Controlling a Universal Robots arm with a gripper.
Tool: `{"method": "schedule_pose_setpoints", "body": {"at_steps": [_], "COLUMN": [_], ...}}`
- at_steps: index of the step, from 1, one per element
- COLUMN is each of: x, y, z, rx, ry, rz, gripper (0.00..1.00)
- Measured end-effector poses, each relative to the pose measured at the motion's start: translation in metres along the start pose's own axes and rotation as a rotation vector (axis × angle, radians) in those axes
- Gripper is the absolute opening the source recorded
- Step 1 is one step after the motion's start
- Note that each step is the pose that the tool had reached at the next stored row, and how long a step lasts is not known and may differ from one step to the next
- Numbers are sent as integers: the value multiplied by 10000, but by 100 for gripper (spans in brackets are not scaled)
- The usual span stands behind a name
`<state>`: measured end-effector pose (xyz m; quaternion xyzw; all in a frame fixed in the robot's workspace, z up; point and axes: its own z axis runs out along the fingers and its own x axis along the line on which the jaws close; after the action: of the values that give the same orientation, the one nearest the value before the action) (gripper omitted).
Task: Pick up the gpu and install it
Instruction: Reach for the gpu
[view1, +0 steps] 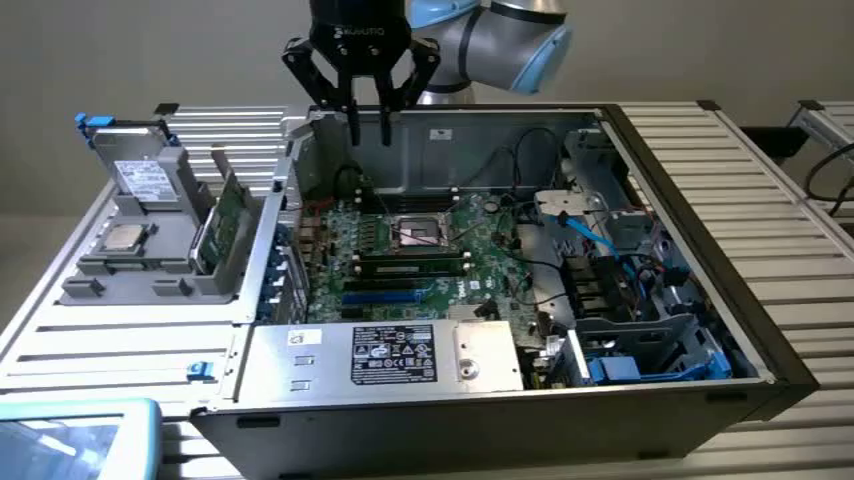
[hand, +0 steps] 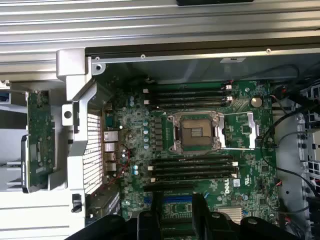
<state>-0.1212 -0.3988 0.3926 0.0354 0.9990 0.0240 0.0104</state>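
A: How does the gripper (view1: 371, 138) stand?

B: Its two black fingers (hand: 201, 212) point downward with a gap between them and nothing in it: parted and empty. It hangs in front of the rear wall of the computer case (view1: 467, 425), over the motherboard (view1: 461, 265).

A: Where is the gpu from there?

B: The gpu (view1: 227, 220) is outside the case, to the exterior view's left of the gripper and lower, well apart from it. It stands on its edge, slightly tilted, in a grey holder (view1: 134, 272) on the ribbed metal table (view1: 80, 340).

A: What can be counted?

B: There is one gpu, one motherboard and one square processor socket (hand: 195, 132). Two banks of long memory slots flank the socket, one on each side. One silver chip (view1: 123, 237) lies flat on the holder, and one power supply (view1: 494, 355) sits at the case's near end.

A: And the materials?

B: The gpu is a flat green circuit board, like the far larger motherboard. The socket has a shiny metal frame around a dark centre. The power supply is a bare metal box with a black label. The case is black outside and grey sheet metal inside, and a blue cable (view1: 587, 232) runs across its drive side.
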Motion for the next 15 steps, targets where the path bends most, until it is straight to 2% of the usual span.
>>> {"method": "schedule_pose_setpoints", "body": {"at_steps": [13, 15], "x": [0, 32], "y": [0, -2], "z": [0, -1], "rx": [-1, 1], "ry": [-1, 0], "rz": [0, 0], "gripper": [38, 38]}}
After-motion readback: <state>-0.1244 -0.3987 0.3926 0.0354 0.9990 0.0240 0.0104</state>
